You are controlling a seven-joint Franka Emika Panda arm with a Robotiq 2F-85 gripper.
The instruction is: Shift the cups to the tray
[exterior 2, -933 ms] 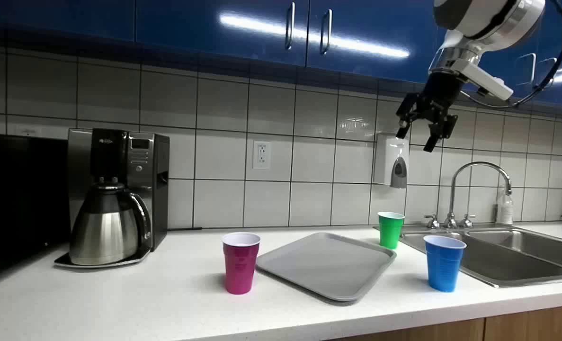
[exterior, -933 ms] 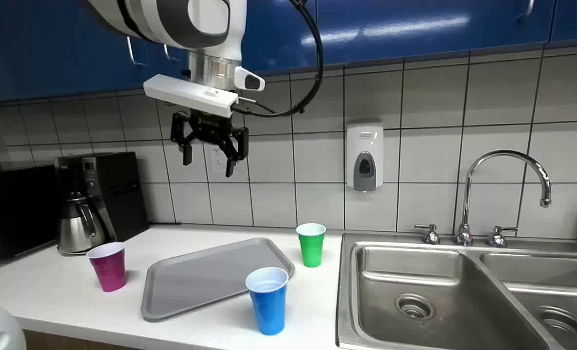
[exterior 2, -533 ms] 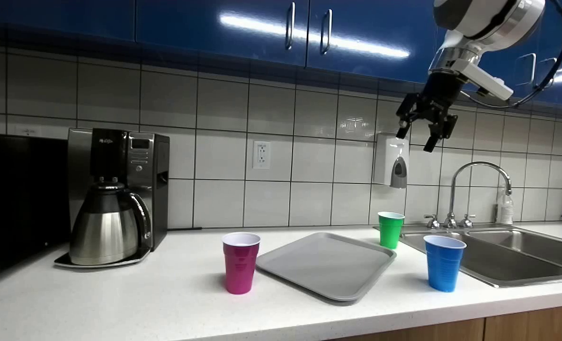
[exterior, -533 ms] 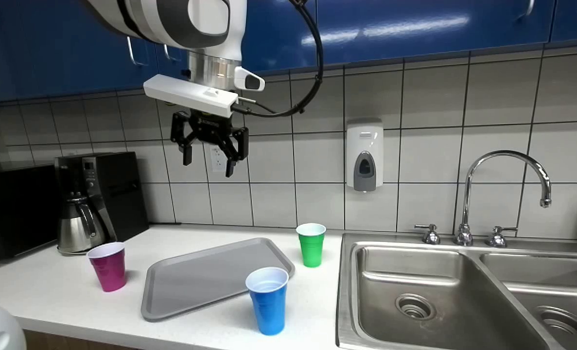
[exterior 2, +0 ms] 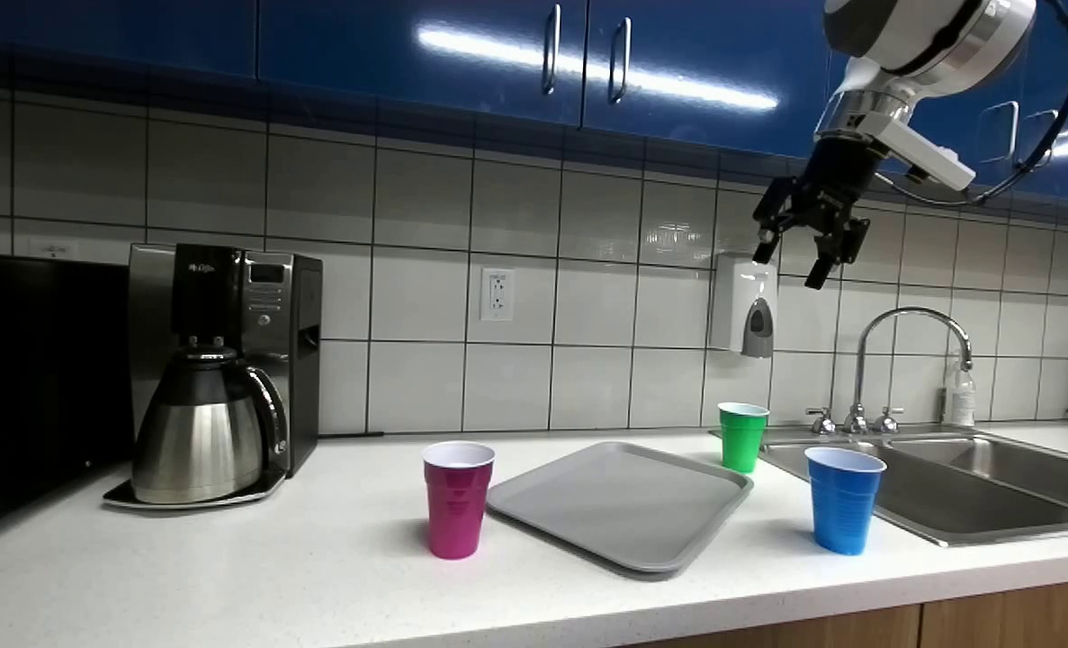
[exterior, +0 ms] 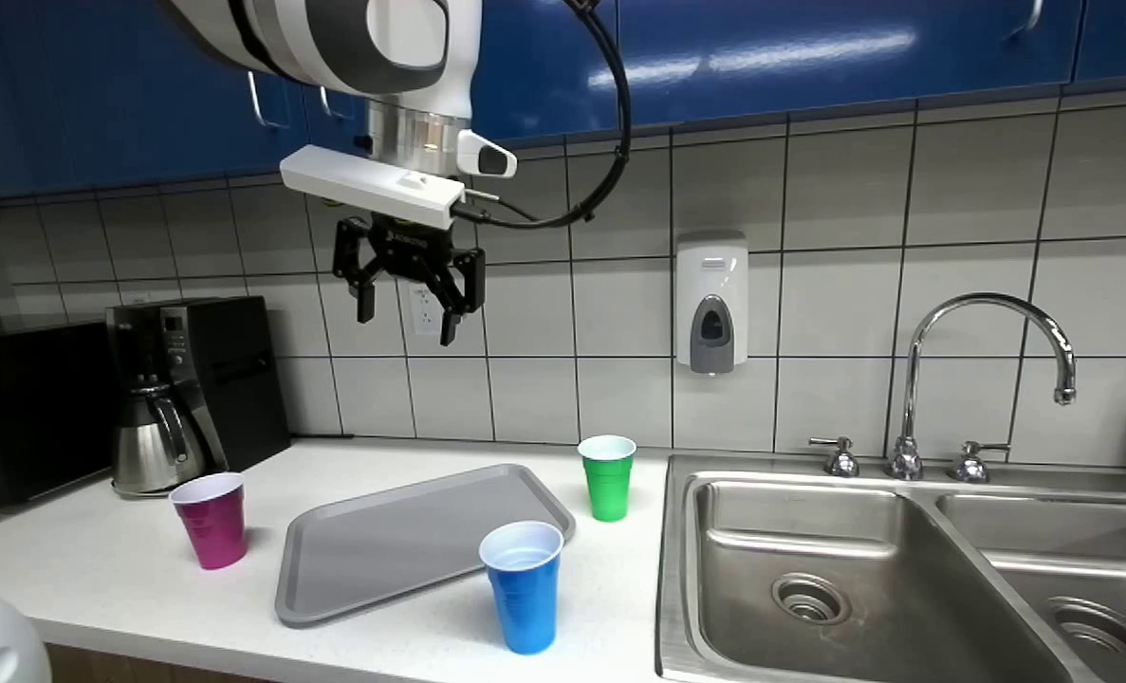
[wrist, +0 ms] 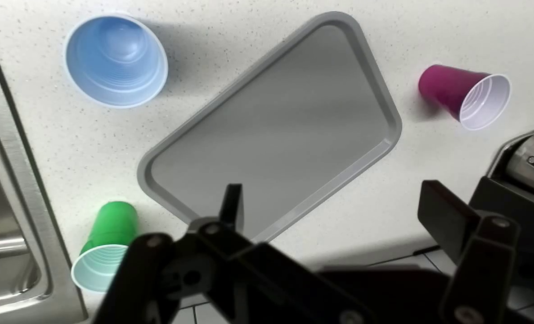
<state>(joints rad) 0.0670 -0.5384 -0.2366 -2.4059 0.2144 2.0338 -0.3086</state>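
Fingers (wrist: 444,215) spread wide and holding nothing, my hand (exterior: 407,318) hangs well above the bench (exterior 2: 273,576). Below it lies the tray (exterior: 415,541); off to one side stand the blue cup (exterior: 526,602) and green cup (exterior: 608,486), to the other the magenta cup (exterior: 212,527), all upright and off the tray. I expect each to be light, smooth, thin-walled plastic that dents if squeezed hard, so I'd pinch gently across the upper body, just under the rim.

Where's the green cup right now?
In an exterior view, the green cup stands right of the grey tray, between it and the sink, near the tiled wall.
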